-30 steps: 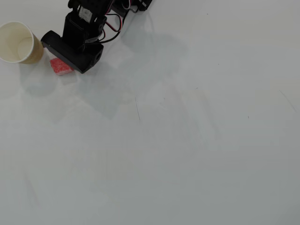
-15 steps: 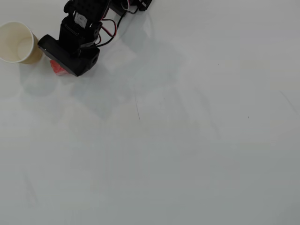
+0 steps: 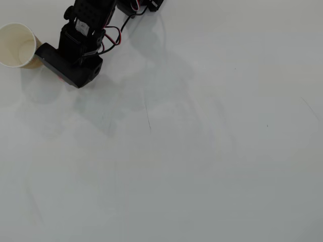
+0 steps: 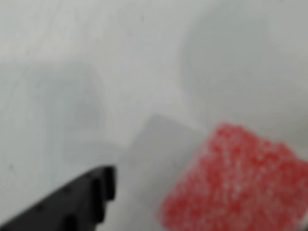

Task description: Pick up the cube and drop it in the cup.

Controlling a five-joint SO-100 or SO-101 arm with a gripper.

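The cube [image 4: 238, 180], red and speckled, fills the lower right of the wrist view, lying flat on the white table. One black finger [image 4: 89, 197] of my gripper shows at the lower left, a gap away from the cube; the other finger is out of frame. In the overhead view my gripper [image 3: 64, 74] sits low at the upper left and covers the cube. The tan cup [image 3: 15, 44] stands upright just left of the gripper, its white inside showing nothing in it.
The arm's black body with red and white wires [image 3: 113, 35] runs off the top edge. The white table [image 3: 192, 151] stretches to the right and toward the bottom of the overhead view.
The gripper has shifted left and slightly down the overhead view, toward the cup. The cube, visible beside it a second ago, is now covered by it in the overhead view.
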